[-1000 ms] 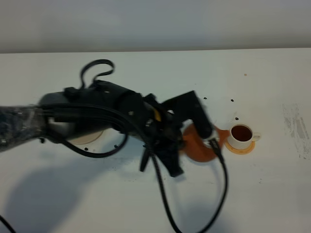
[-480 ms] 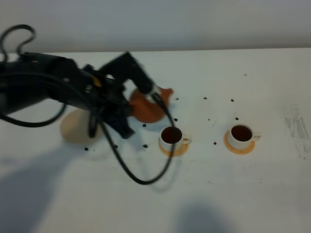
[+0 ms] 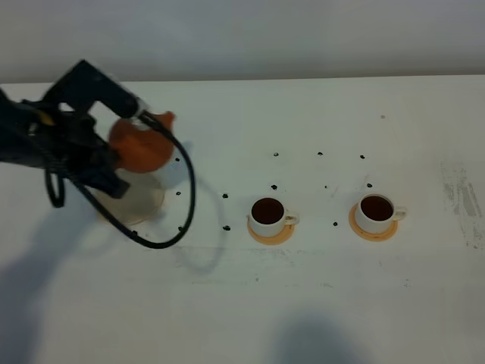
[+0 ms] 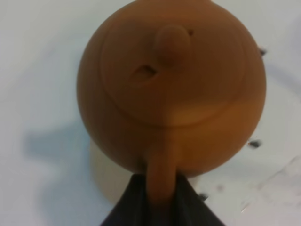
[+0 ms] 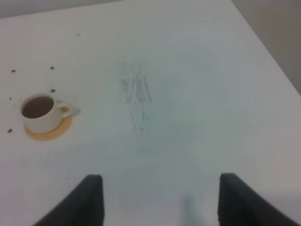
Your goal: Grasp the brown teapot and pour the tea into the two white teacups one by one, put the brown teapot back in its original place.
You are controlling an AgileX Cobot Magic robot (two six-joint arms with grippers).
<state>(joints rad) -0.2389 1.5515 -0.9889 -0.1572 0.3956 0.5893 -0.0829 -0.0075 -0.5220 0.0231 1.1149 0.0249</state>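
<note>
My left gripper (image 3: pixel 114 152) is shut on the loop handle of the brown teapot (image 3: pixel 141 144), which hangs upright just above the pale beige coaster (image 3: pixel 135 201) at the left of the table. In the left wrist view the teapot (image 4: pixel 171 89) fills the frame, lid knob up. The dark fingers (image 4: pixel 136 200) pinch its handle, and a sliver of the coaster (image 4: pixel 106 174) shows beneath. Two white teacups (image 3: pixel 267 212) (image 3: pixel 377 210) stand on orange coasters, both full of dark tea. My right gripper (image 5: pixel 164 202) is open over bare table, well away from the right cup (image 5: pixel 40 110).
A black cable (image 3: pixel 182 205) loops from the left arm down over the table beside the beige coaster. Dark specks (image 3: pixel 274 186) are scattered around the cups. A grey scuff (image 3: pixel 462 197) marks the table's right side. The table's far edge meets a wall.
The left arm has swung the teapot left across the table, from beside the cups to above the beige coaster. Both cups now show in full.
</note>
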